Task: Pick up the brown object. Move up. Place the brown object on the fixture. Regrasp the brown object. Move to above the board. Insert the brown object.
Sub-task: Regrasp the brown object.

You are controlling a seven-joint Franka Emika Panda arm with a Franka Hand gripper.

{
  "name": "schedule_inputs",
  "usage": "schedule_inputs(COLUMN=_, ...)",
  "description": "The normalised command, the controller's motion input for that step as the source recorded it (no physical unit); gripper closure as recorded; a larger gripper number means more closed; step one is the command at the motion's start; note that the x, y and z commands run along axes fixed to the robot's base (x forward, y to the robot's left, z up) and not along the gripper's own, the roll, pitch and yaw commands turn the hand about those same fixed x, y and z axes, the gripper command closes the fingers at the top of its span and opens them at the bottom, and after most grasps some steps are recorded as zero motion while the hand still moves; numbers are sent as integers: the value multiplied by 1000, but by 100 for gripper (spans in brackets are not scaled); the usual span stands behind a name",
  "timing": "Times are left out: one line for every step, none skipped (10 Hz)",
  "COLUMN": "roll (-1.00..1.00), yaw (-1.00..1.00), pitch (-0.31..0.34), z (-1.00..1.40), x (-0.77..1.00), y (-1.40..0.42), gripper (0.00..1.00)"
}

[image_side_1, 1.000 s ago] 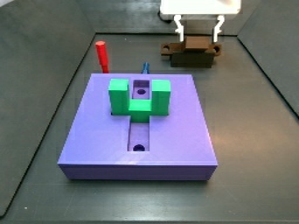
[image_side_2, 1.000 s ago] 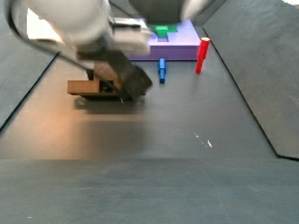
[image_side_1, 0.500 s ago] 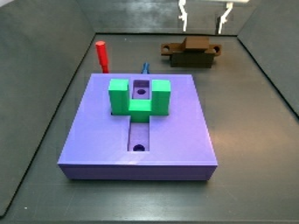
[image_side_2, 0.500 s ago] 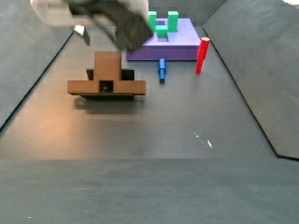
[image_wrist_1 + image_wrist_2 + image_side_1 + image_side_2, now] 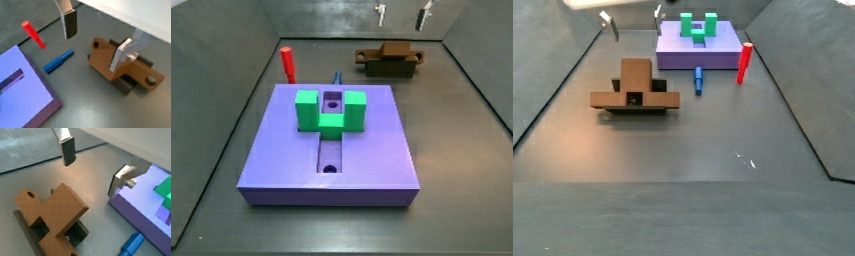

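The gripper point(image 5: 402, 13) has risen clear, jaws wide and empty, leaving the brown object point(image 5: 636, 86) resting on the fixture point(image 5: 133, 86) well apart from the board point(image 5: 331, 145), so regrasping likely comes next.

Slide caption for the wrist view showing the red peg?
Open pincer hangs above brown object resting across the fixture.

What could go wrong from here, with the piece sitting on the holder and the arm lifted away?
The brown object lies loose across the small fixture, overhanging it, so an off-centre regrasp might tip it off. The gripper, open and empty above, must come down aligned. The red peg and blue piece are near the board.
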Motion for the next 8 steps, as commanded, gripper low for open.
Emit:
schedule_inputs(roll=1000, yaw=97, pitch=-46, z=86, x=-34, y=-200, gripper=0)
schedule_inputs(roll=1000, yaw=37, pitch=-86, z=60, x=0, y=-149, gripper=0)
schedule_inputs(roll=1000, yaw=0, pitch=-97, z=91, x=0, y=-120, gripper=0)
schedule_inputs(roll=1000, yaw=0, pitch=-129, z=114, x=0, y=-97, gripper=0)
schedule_inputs(roll=1000, yaw=0, pitch=-129, z=149, x=23, y=-46, gripper=0)
schedule_inputs(roll=1000, yaw=-40, pitch=-151, z=137, x=20, y=0, gripper=0)
schedule_inputs(roll=1000, yaw=-60, pitch=-117, z=0, x=0, y=214, gripper=0)
schedule_inputs(roll=849, yaw=-114, pitch=-117, z=0, x=0, y=463, gripper=0)
